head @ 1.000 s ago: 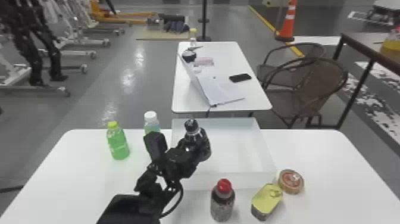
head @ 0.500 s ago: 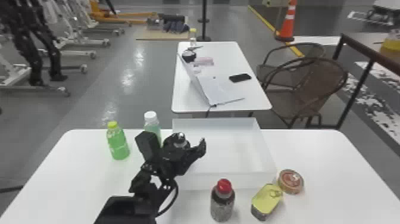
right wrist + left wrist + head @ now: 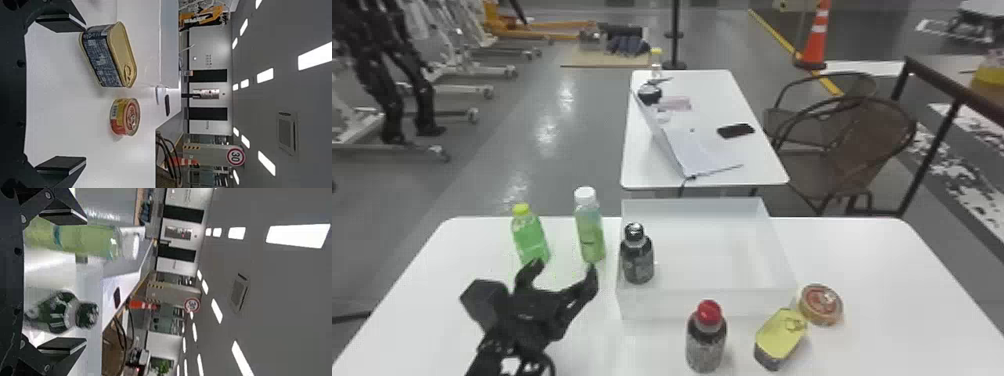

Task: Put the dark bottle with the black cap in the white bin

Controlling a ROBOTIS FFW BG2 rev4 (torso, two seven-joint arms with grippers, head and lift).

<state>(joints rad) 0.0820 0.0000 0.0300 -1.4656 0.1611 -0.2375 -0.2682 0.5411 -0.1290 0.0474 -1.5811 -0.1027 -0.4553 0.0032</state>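
Note:
In the head view the dark bottle with the black cap [image 3: 637, 256] stands upright inside the white bin [image 3: 706, 303], at its left end. My left gripper [image 3: 563, 270] is open with nothing between its fingers, left of the bin and apart from the bottle. From the left wrist view, the same open left gripper [image 3: 84, 282] has the dark bottle [image 3: 58, 312] some way beyond its fingers. The right wrist view has my right gripper [image 3: 84, 94] parked and open, facing a rectangular can and a round can.
A green bottle [image 3: 529, 237] and a white-capped bottle [image 3: 590, 235] stand left of the bin, just beyond the left gripper. A red-capped bottle [image 3: 706, 340], a yellow-lidded can [image 3: 780, 336] and a round can [image 3: 821, 304] sit at the bin's front and right.
The left gripper has let go of the dark bottle and drawn back left and toward me, out of the bin. The bottle now stands by itself in the bin.

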